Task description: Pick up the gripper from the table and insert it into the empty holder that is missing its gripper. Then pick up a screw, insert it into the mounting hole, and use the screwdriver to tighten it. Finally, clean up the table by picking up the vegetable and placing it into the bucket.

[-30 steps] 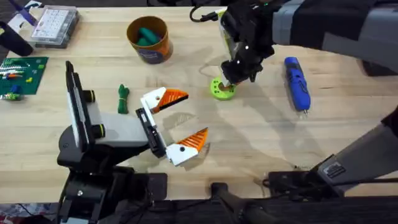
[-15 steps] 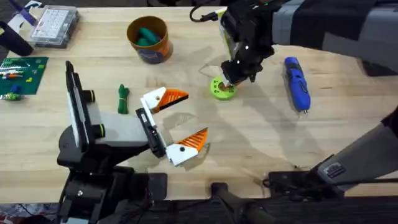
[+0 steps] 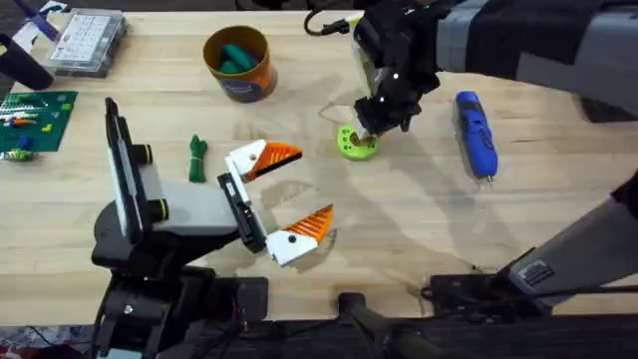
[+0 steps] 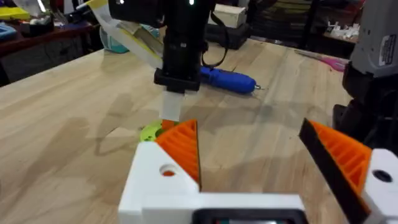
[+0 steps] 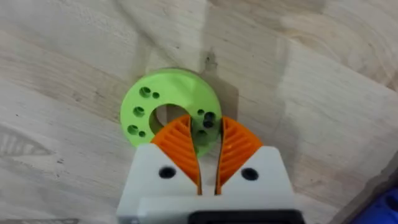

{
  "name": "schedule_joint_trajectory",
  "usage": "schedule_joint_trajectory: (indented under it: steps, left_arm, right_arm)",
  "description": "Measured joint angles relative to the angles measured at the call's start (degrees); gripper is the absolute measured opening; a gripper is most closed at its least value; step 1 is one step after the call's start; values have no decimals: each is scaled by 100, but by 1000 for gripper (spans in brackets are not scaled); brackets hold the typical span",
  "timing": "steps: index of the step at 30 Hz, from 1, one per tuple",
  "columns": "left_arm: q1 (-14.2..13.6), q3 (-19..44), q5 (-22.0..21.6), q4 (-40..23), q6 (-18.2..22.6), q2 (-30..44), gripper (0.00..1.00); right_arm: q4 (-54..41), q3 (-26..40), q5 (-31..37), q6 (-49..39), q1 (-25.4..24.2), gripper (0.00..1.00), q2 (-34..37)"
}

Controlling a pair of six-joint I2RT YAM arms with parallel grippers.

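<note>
The holder (image 3: 169,204), a grey-and-black arm body, lies at the table's (image 3: 419,229) front left. Its black crossbar (image 3: 239,204) carries two white finger pieces with orange tips, and these form my left gripper (image 3: 281,196) (image 4: 249,130), which is open and holds nothing. My right gripper (image 3: 371,128) (image 5: 208,134) points down onto a lime-green holed disc (image 3: 357,143) (image 5: 168,109). Its fingers are almost together around a small dark screw (image 5: 208,120). The blue screwdriver (image 3: 476,133) (image 4: 227,79) lies to the right. The dark green vegetable (image 3: 196,158) lies left of the crossbar. The orange bucket (image 3: 239,62) stands at the back.
Teal-green pieces (image 3: 236,58) sit inside the bucket. A clear parts box (image 3: 88,40) and a green circuit board (image 3: 35,118) are at the far left. Black cables and mounts (image 3: 459,289) run along the table's front edge.
</note>
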Motion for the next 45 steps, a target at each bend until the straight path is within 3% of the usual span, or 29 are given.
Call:
schedule_joint_trajectory:
  steps: [5,12,15,32,45]
  left_arm:
    - [0,0,0,-1,0,0,986]
    - [0,0,0,1,0,0,986]
    - [0,0,0,1,0,0,986]
    - [0,0,0,-1,0,0,986]
    - [0,0,0,0,0,0,986]
  right_arm:
    - [0,0,0,6,0,281,0]
    - [-2,0,-1,-8,0,742,0]
    - [-1,0,1,-15,0,824,0]
    - [-126,0,0,-16,0,863,-531]
    - [-120,0,0,-16,0,861,-540]
